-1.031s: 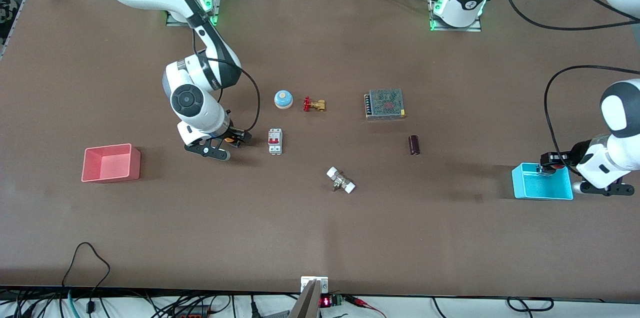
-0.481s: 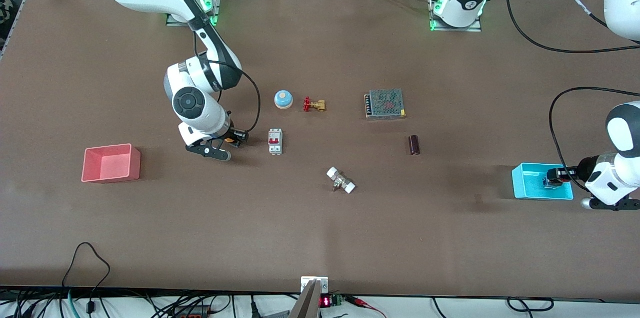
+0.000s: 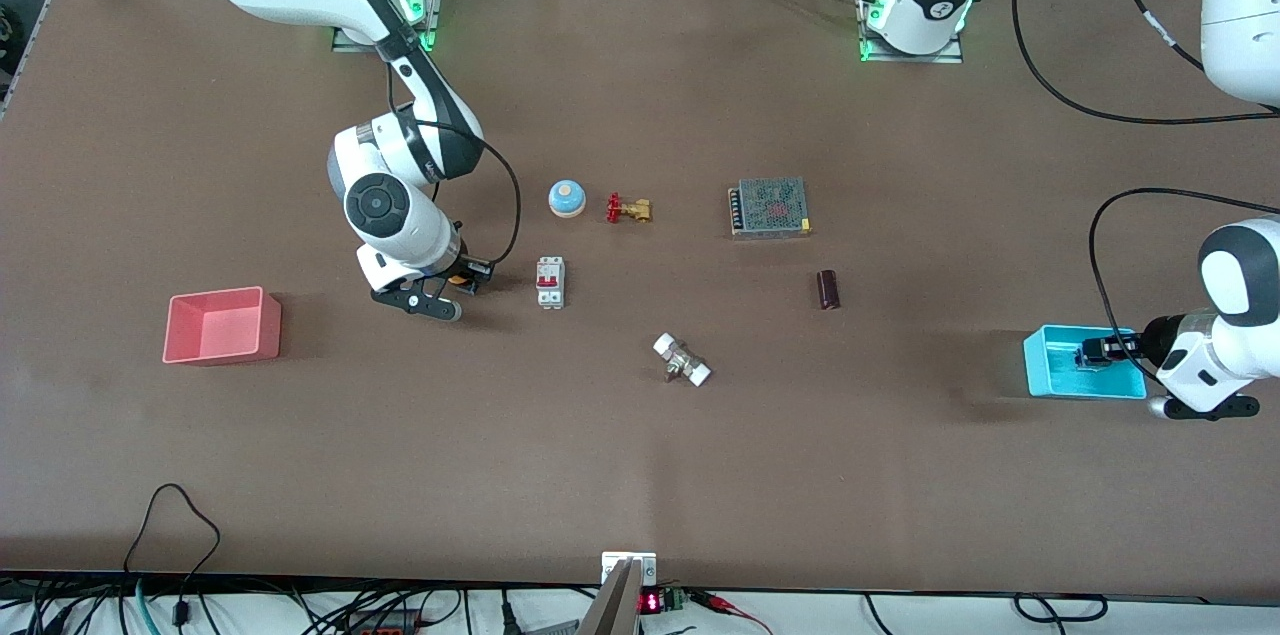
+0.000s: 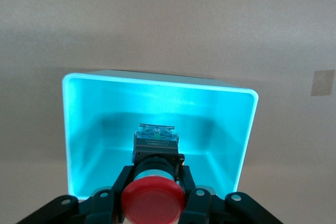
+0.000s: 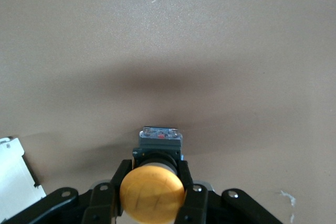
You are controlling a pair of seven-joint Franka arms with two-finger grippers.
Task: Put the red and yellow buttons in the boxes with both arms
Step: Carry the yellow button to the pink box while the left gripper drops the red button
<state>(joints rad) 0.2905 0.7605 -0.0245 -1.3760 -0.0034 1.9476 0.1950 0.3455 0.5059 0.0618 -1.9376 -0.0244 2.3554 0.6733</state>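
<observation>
My left gripper (image 3: 1097,353) is shut on the red button (image 4: 153,202) and holds it over the inside of the cyan box (image 3: 1050,370). In the left wrist view the button's black body points down at the box floor inside the rim (image 4: 157,81). My right gripper (image 3: 468,278) is shut on the yellow button (image 5: 152,192) and holds it low over bare table beside the white circuit breaker (image 3: 550,282). The pink box (image 3: 222,325) stands empty toward the right arm's end of the table, apart from the right gripper.
A blue bell (image 3: 566,198) and a brass valve (image 3: 628,209) lie mid-table. A metal power supply (image 3: 769,207), a dark cylinder (image 3: 827,289) and a white-ended fitting (image 3: 682,360) lie between the two boxes. The breaker's corner (image 5: 13,182) shows in the right wrist view.
My left gripper has come down and settled over the cyan box's inside with the red button. The right arm has barely shifted and has just closed on the yellow button.
</observation>
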